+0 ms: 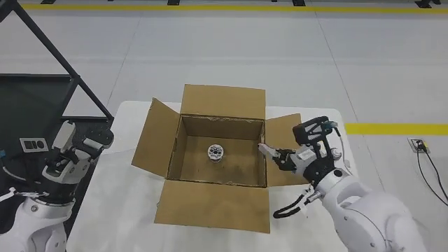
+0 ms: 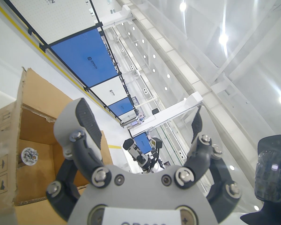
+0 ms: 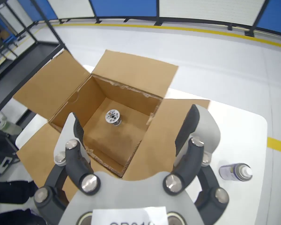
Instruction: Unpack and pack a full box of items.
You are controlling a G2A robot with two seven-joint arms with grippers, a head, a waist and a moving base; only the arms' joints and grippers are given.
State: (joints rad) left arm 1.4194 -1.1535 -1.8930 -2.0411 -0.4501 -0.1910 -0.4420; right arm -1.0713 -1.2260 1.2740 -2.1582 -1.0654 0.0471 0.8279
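- Top view: saw an open brown cardboard box (image 1: 224,127) at the middle of a white rounded table (image 1: 119,203), all four flaps folded outward.
- Found a small round silver metal part (image 1: 215,153) with holes in its face on the box floor, toward 12 o'clock from the floor's centre.
- Placed the right gripper (image 1: 267,151) at the box's 3 o'clock rim, over the flap there, fingers parted and holding nothing.
- Placed the left gripper (image 1: 98,140) at 9 o'clock, just beside the table's edge and well apart from the box.
- Left wrist view: saw the left gripper (image 2: 140,115) spread wide and empty, pointing up at the ceiling; caught the box (image 2: 37,90) alongside, the silver part (image 2: 29,156) inside it.
- Right wrist view: saw the right gripper (image 3: 134,118) gaping and empty above the box (image 3: 135,71), the silver part (image 3: 112,116) lying near the far wall.
- Noted a white-and-purple spray can (image 3: 235,171) on the table (image 3: 236,129), apart from the box.
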